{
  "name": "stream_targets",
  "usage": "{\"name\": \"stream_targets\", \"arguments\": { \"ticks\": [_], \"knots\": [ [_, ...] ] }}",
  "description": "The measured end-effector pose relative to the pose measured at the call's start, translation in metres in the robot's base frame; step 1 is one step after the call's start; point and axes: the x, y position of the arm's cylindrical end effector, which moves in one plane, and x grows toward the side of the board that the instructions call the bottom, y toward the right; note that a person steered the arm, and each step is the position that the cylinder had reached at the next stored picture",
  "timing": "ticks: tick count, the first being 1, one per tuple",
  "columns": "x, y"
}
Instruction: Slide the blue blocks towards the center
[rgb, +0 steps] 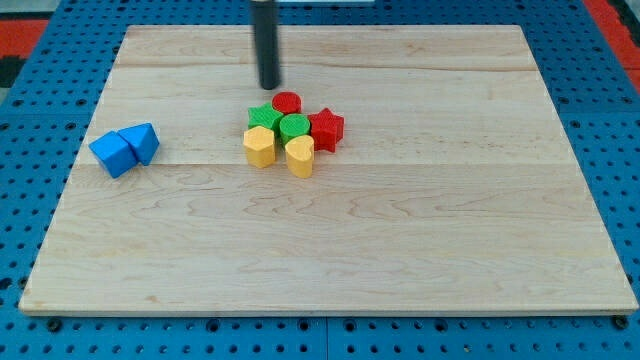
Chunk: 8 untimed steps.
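Tip: our tip (270, 86), a bare rod pinching nothing, stands upper centre, above the red cylinder (287, 102). Blue cube (112, 152) and blue triangular block (141, 142) touch, far left.

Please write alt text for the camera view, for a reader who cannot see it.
Two blue blocks sit touching near the wooden board's left edge, far from my tip, which is just above a central cluster of red, green and yellow blocks.

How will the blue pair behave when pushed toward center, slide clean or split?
The blue cube and blue triangular block touch, so an off-centre push likely splits them. Flat faces should slide, not roll. My tip is far off, above the cluster.
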Motion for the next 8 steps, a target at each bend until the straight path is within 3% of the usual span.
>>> {"name": "stream_targets", "arguments": {
  "ticks": [1,3,6,7,8],
  "knots": [
    [0.036,-0.082],
    [0.147,-0.17],
    [0.236,-0.153],
    [0.235,-0.115],
    [0.207,-0.107]
  ]
}}
